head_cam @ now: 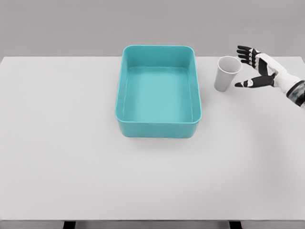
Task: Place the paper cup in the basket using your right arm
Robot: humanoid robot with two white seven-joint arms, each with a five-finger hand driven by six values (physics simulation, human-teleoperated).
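The right hand [256,68] comes in from the right edge and hangs over the far right part of the table [71,157], palm turned toward the cup [227,73]. Its fingers [246,52] are spread wide and hold nothing; the upper ones reach toward the cup's rim while the thumb [244,84] points at the cup's lower side. The thumb tip lies just beside the cup wall, and from this angle it is hard to say whether it touches. The cup stands upright on the table, mouth up, white and tapering toward its base, in the gap between the hand and the basket [159,129]. It sits near the basket's right wall, level with the far half of it, but apart from it. The basket is a teal rectangular tub at the middle of the white table, open at the top.
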